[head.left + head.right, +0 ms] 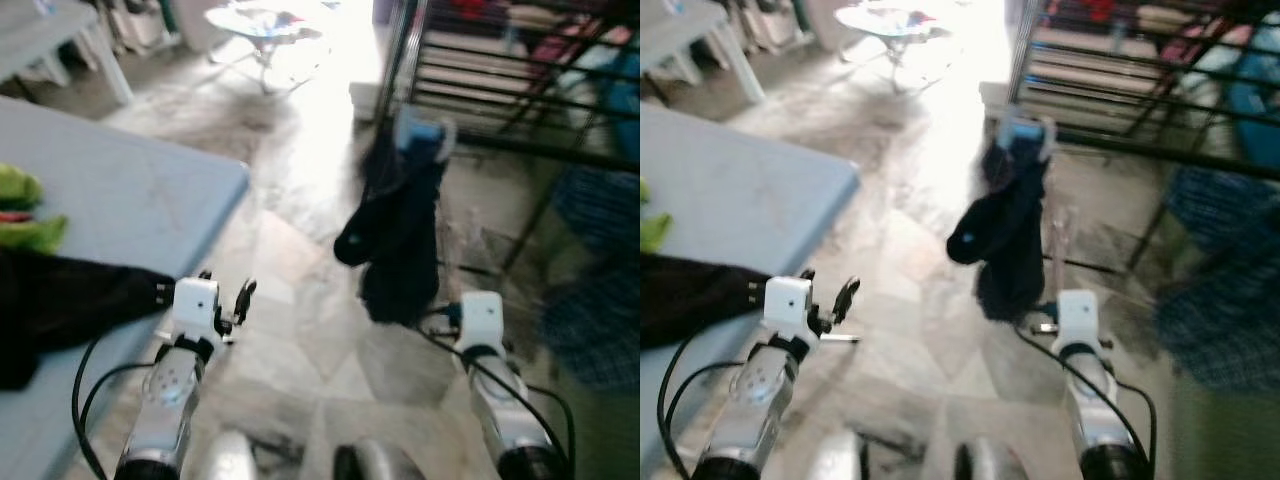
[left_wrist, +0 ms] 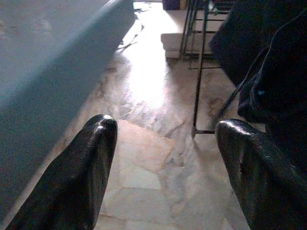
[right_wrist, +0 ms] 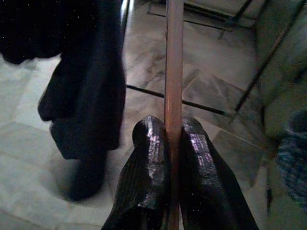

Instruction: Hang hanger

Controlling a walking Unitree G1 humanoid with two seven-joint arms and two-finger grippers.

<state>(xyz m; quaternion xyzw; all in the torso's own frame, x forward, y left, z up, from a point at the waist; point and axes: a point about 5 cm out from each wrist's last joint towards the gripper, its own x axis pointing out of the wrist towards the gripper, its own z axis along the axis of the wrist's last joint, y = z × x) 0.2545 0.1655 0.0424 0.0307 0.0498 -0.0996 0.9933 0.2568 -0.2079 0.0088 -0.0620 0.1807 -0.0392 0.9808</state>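
Two black fingertips (image 3: 148,158) of the right gripper (image 3: 173,139) are clenched on a thin reddish-brown bar of the hanger (image 3: 173,62), whose long axis runs straight ahead from the claw. A dark navy garment (image 1: 400,240) hangs from the hanger in front of that arm, over the pale marble floor (image 1: 290,300). The black metal drying rack (image 1: 500,90) stands beyond and slightly right, so the right arm is the nearer one and the carry probably goes forward and up. The left gripper (image 1: 225,295) hovers released beside the light blue table (image 1: 130,200), on which a black cloth (image 1: 60,300) lies.
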